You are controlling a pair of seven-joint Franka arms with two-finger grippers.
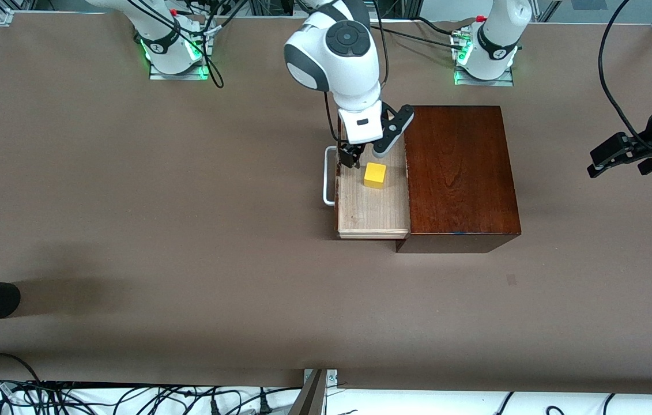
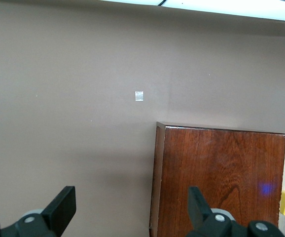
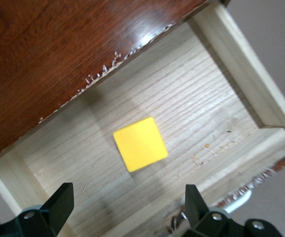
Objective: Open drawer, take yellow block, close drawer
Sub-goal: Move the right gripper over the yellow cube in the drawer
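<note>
One yellow block in one open drawer; right gripper above at twelve o'clock, spread wide, seemingly empty; left gripper wide, waiting.

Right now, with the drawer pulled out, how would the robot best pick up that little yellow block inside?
Straight from above, I think. The yellow block sits flat on the drawer floor, clear of its walls, so two opposite side faces are free. The open right tool hangs over the drawer beside the block and could likely shift over it and close on them.
</note>
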